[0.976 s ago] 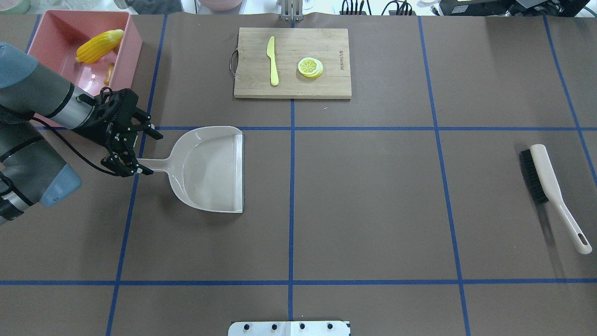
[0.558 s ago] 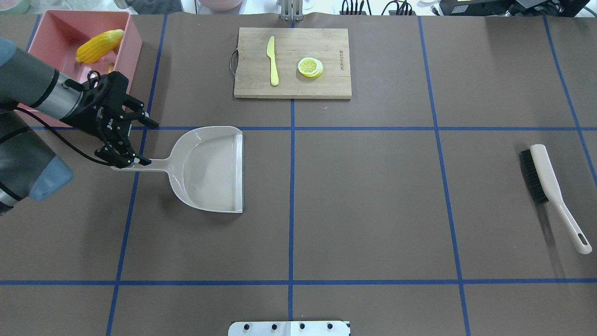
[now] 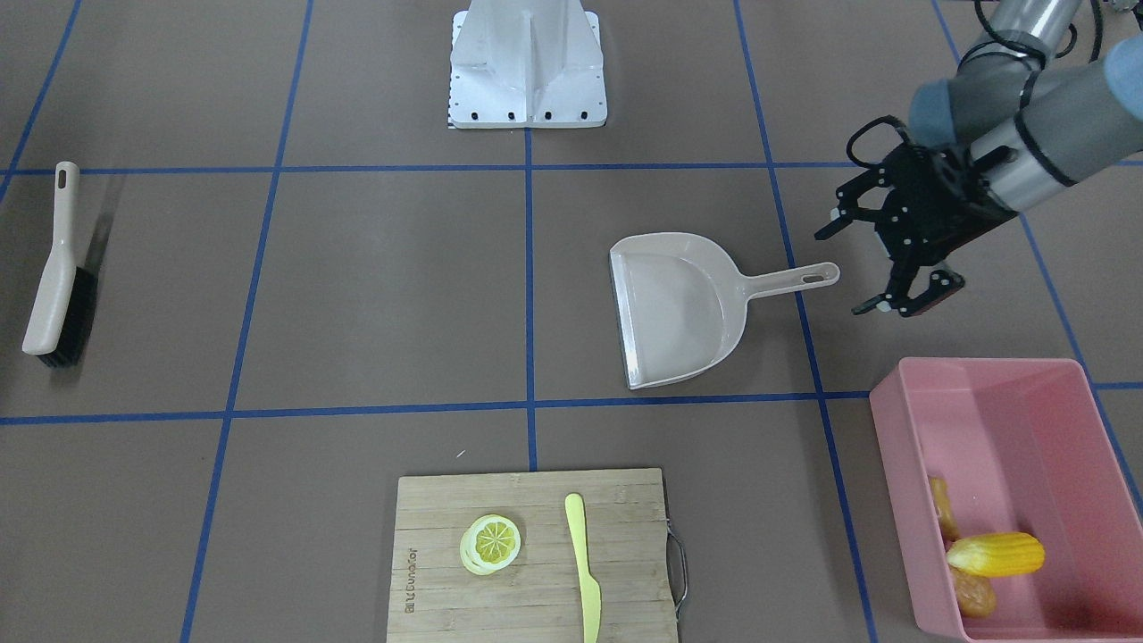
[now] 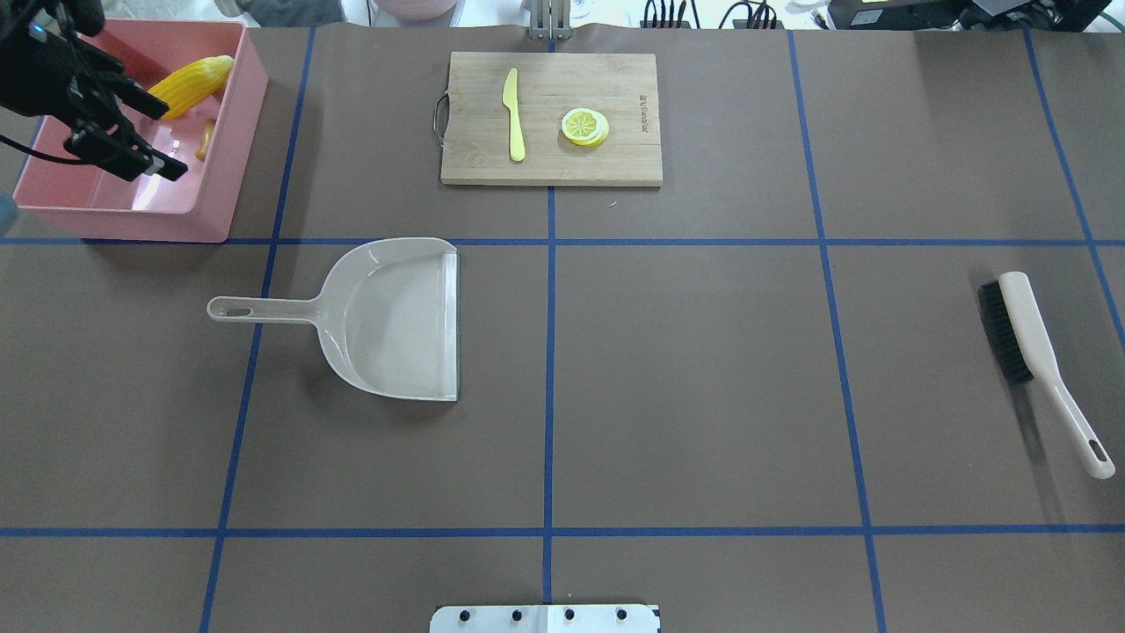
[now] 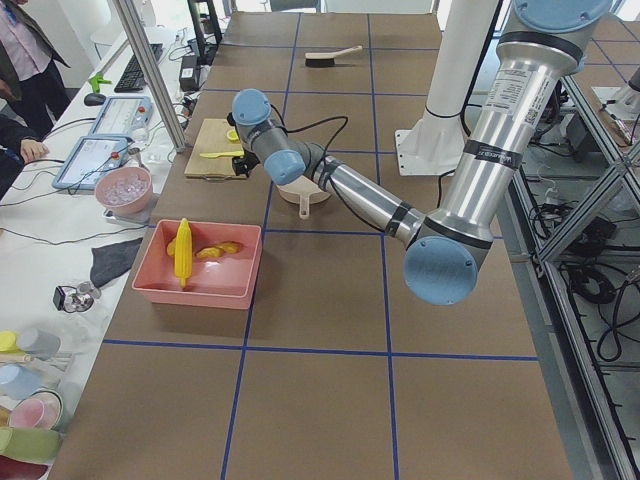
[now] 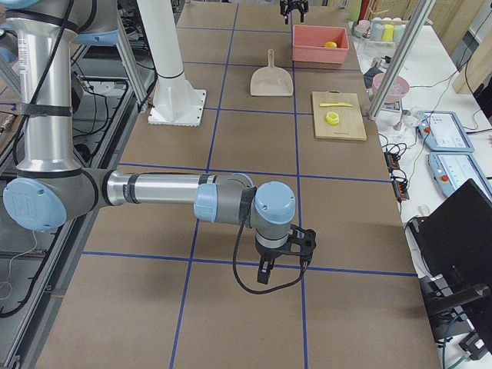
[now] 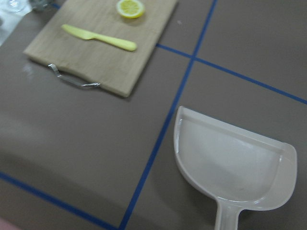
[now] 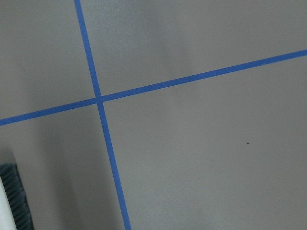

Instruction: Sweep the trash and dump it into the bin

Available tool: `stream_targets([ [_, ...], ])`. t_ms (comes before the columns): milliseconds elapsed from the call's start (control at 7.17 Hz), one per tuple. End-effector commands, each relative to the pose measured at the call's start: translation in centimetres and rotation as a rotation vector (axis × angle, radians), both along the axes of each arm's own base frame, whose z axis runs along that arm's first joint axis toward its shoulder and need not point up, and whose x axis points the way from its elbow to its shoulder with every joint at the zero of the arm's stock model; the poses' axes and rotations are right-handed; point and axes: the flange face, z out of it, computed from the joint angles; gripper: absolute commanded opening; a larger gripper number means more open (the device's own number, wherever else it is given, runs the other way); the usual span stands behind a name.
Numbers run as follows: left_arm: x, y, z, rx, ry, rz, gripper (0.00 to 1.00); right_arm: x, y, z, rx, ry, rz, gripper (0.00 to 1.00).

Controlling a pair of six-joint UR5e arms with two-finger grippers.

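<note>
The pink bin stands at the table's far left corner, with the trash lying in it. The yellow corn cob shows plainly, and two orange-brown pieces lie beside it in the front-facing view. My left gripper is open and holds nothing. It hangs high, between the bin and the dustpan handle in the front-facing view. The beige dustpan lies flat with nothing in it. My right gripper shows only in the right side view, low over the table, and it is open.
A brush lies at the table's right side. A wooden cutting board at the far middle carries a pale yellow knife and a lemon slice. The robot's base plate sits at the near edge.
My left gripper, open beside the dustpan handle before, has risen and pulled back to the view's upper left, toward the bin. The dustpan has stayed in place.
</note>
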Motion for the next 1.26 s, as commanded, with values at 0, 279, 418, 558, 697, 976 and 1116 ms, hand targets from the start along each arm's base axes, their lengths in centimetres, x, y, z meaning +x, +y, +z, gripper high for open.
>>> stream_targets([
  [0,-5.1,-1.3,2.5,-0.431,-0.06,-0.203,0.99,0.0,0.0,-0.5,0.01,0.001,0.0,1.0],
  [279,-10.1,-1.7,12.3,-0.595,-0.159,-0.331,0.99,0.0,0.0,-0.7,0.014,0.001,0.0,1.0],
  [418,-11.7,-0.6,15.6,-0.654,-0.175,-0.355,0.99,0.0,0.0,-0.7,0.014,0.001,0.0,1.0],
  [558,-14.3,0.0,18.3,-0.717,-0.179,-0.398,0.99,0.0,0.0,-0.7,0.014,0.001,0.0,1.0],
  [697,-15.7,1.6,22.9,-0.789,-0.193,-0.412,0.99,0.0,0.0,-0.6,0.011,0.001,0.001,1.0],
  [976,-18.9,2.4,28.3,-0.823,-0.217,-0.399,0.99,0.0,0.0,-0.7,0.013,0.0,0.001,1.0],
  [1116,-19.7,4.8,31.0,-0.852,-0.228,-0.403,0.99,-0.1,0.0,-0.7,0.014,-0.008,0.002,1.0],
])
